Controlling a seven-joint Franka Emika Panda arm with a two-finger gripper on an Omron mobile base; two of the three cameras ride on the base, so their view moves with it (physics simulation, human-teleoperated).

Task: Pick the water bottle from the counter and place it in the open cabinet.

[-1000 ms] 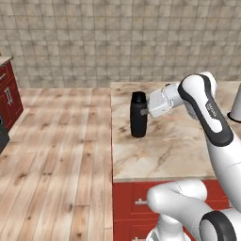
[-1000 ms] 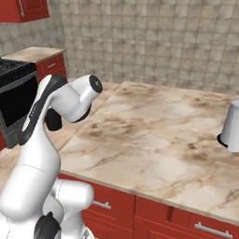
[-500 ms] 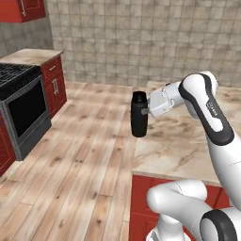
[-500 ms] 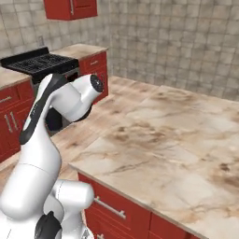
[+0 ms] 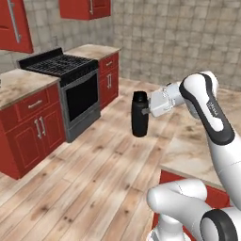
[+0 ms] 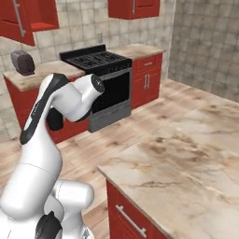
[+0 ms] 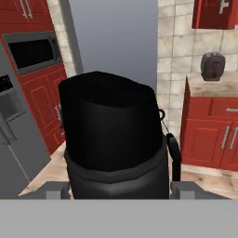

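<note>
We've got the water bottle [image 5: 139, 114] clamped upright in our gripper [image 5: 147, 111], carried over the floor; the open cabinet [image 6: 29, 18] sits well ahead of the jaws and higher.

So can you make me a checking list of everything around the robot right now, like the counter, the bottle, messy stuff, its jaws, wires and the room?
Surface: the counter is bare marbled stone beside the robot.
Job's things: the water bottle is held upright in the air over the wooden floor, off the counter. The cabinet on the wall has an open compartment.
Clutter: a dark grey toaster stands on the far counter by the stove.
Grippers: the gripper has its jaws shut on the bottle's side.
Cables: nothing seen.
Surroundings: tiled walls, red cupboards, a black oven front under the stove.
</note>
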